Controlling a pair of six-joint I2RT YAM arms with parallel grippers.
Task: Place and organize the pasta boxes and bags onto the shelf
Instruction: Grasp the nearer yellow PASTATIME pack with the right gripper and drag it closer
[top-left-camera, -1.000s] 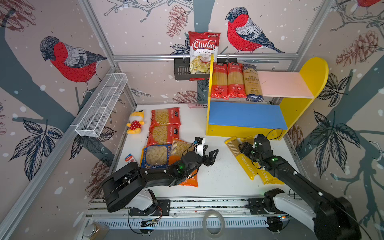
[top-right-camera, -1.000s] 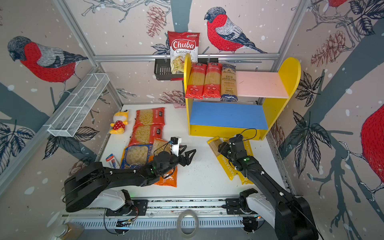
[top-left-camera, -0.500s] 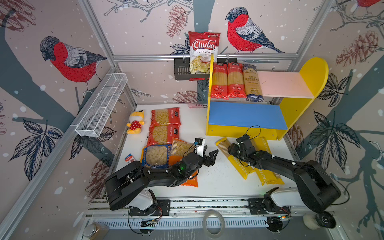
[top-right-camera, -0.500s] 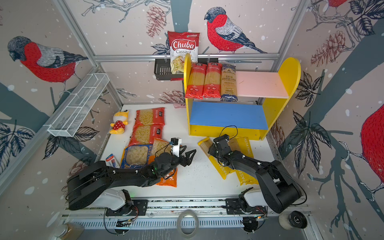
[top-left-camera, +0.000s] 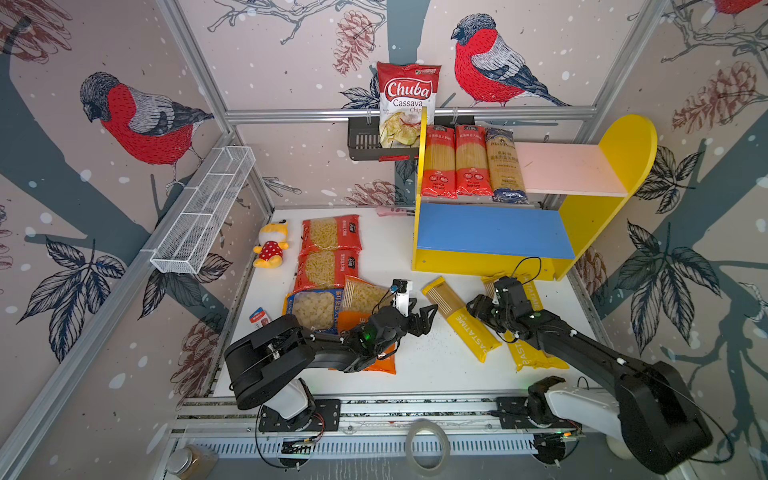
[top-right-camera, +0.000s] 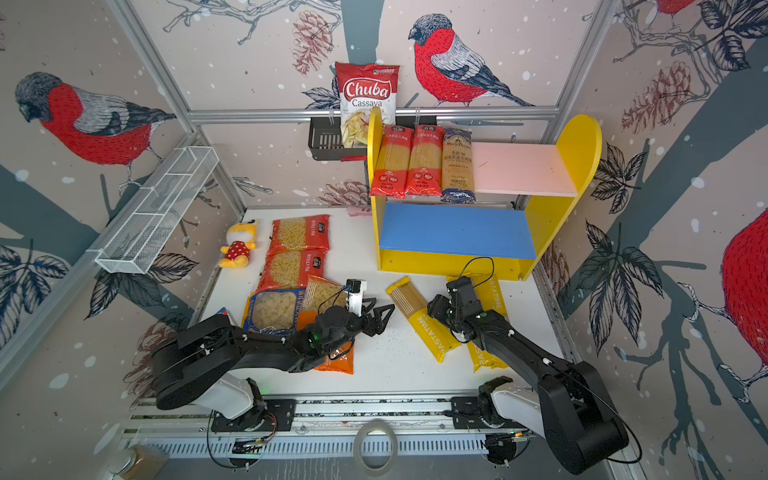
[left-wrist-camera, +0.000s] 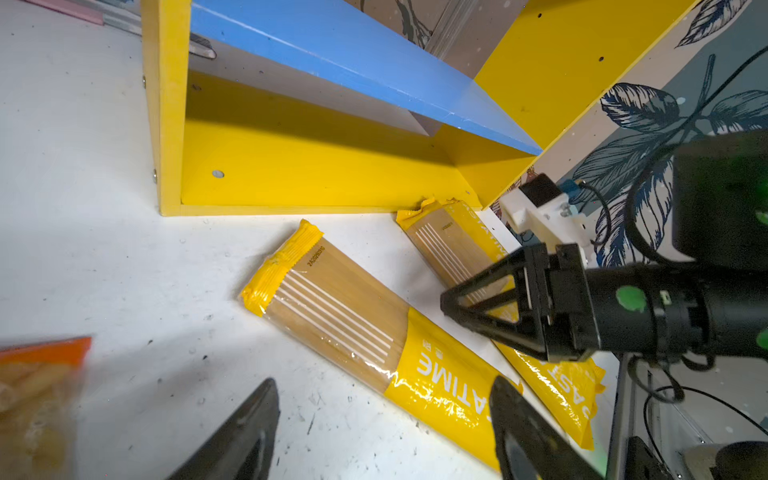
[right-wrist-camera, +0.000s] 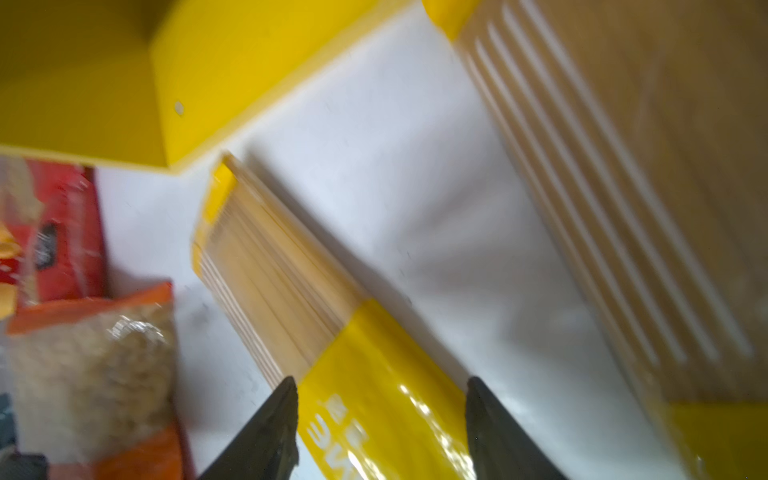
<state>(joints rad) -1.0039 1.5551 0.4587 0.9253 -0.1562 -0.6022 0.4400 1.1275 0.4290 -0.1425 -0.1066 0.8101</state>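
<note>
Two arms reach in from the near rail over the table. On the left, the left gripper hangs with its jaws spread wide, just right of the orange bag, which lies partly under that arm and touches the blue-yellow bag on its left. On the right, the right gripper sits low over the left yellow pack with its jaws apart. The right wrist view shows the pack's printed yellow part between its fingers, but whether they touch it cannot be told. This pack lies slanted on the table, its clear end pointing far-left. The right yellow pack lies near it at much the same slant, largely under the right arm, its far end at the foot of the shelf. Farther back on the left, two red bags lie one behind the other, with a plush toy just left of them. The shelf stands far right: on its pink board, above the blue board, two red packs and a dark-blue pack lie side by side against the left panel. Beyond, a chips bag stands in a black rack.
</note>
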